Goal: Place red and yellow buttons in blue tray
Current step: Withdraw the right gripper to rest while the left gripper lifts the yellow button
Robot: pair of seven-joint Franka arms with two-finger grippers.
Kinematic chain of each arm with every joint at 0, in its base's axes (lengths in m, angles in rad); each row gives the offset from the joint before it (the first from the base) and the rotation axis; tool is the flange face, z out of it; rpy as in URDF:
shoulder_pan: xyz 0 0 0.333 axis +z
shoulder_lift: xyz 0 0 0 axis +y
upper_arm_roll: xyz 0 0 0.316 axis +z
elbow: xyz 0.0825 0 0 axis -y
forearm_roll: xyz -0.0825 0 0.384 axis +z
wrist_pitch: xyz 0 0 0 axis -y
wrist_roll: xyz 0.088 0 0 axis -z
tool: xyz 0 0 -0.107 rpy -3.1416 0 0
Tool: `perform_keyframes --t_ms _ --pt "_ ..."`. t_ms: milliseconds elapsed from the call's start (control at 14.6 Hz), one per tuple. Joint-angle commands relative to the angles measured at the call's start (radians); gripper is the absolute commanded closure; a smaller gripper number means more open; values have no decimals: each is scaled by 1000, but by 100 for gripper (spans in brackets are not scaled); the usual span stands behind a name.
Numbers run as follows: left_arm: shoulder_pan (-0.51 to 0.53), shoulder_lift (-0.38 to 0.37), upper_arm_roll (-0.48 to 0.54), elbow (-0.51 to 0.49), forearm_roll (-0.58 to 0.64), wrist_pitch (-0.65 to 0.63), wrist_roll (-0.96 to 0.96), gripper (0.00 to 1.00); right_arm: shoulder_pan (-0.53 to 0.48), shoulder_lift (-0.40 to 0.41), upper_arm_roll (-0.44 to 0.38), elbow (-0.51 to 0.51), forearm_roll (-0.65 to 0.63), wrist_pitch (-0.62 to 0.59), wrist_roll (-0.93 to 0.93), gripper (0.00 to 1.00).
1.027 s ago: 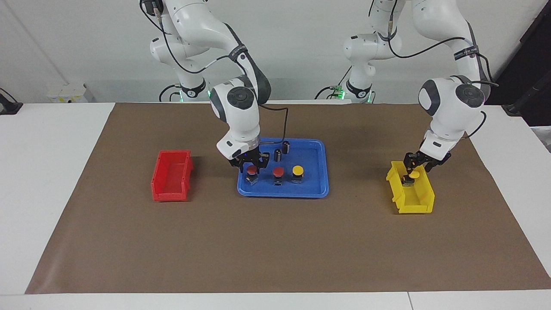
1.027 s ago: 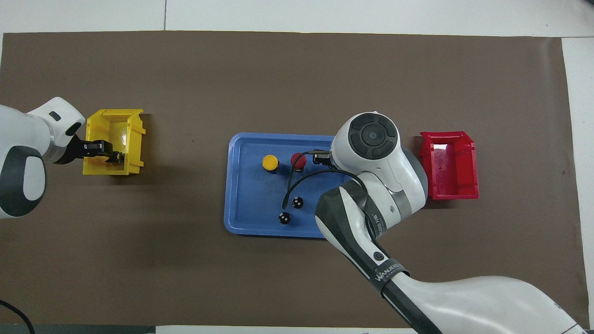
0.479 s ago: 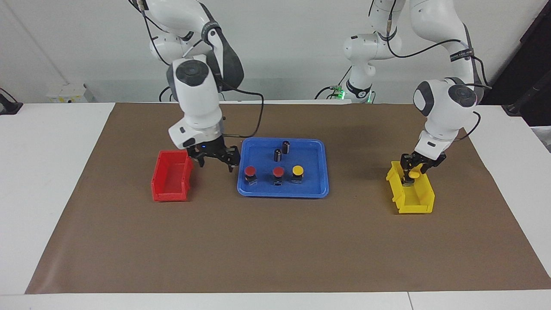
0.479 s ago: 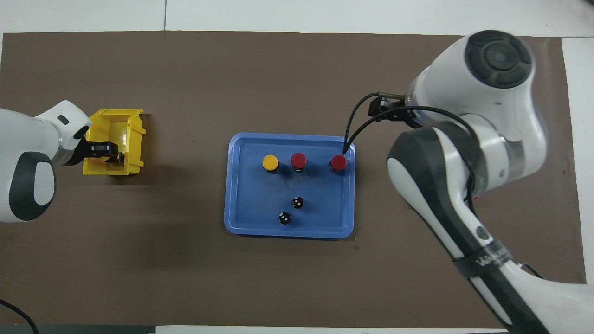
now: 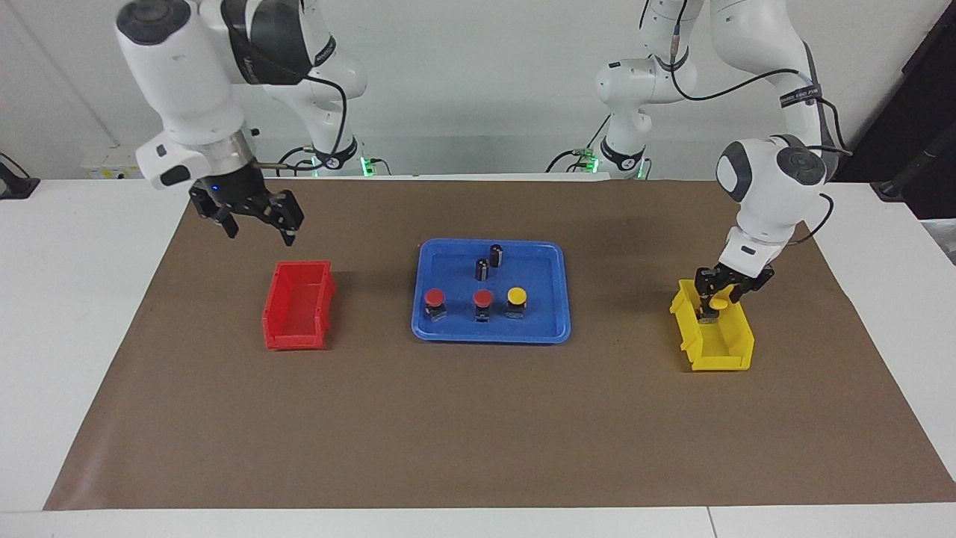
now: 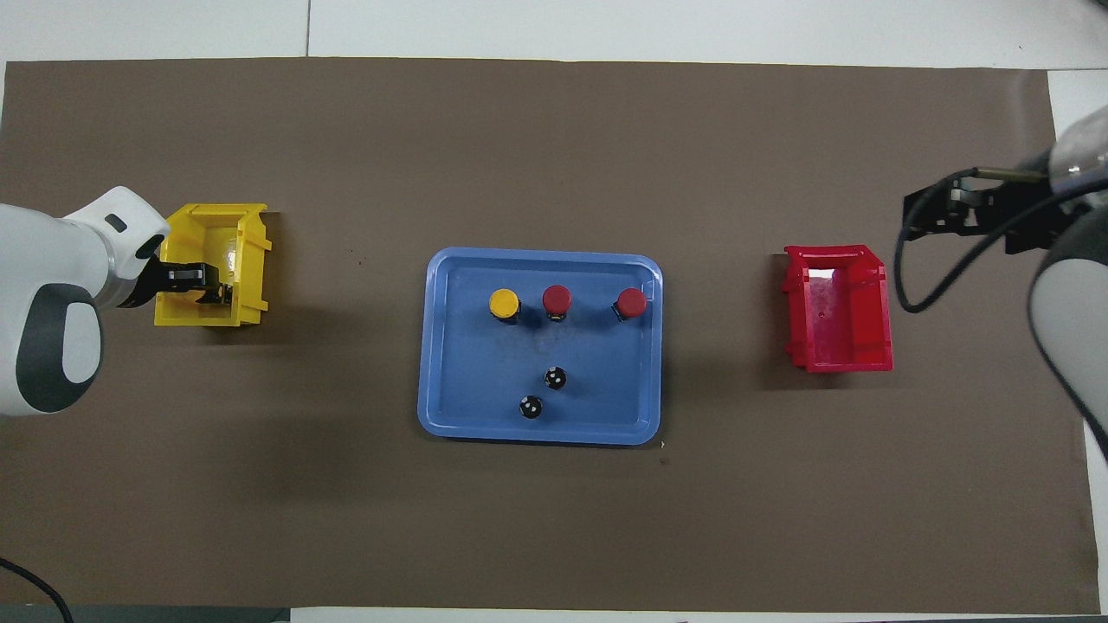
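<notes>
Facing view: left gripper (image 5: 715, 299) sits part-open in yellow bin

The blue tray (image 5: 554, 288) is open from above. Three buttons (image 5: 482, 301) stand in a row along its side farther from the robots, with narrow gaps between them; two dark cylinders (image 5: 489, 261) stand close together nearer the robots, leaving bare floor toward the left arm's end. Brown mat lies clear between the tray and the yellow bin (image 5: 721, 351). The left gripper (image 5: 715, 297) fills the bin's nearer end. The right gripper (image 5: 250, 217) hangs high, off the red bin (image 5: 297, 305).
</notes>
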Motion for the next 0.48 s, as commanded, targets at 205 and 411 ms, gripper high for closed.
perform_keyframes --t_ms 205,411 --pt "7 -2 -1 -34 -8 54 7 37 -64 -51 7 -37 -5 -62 -106 0" --pt "7 1 1 -29 -8 52 7 96 -65 -51 7 -37 1 -57 -109 0"
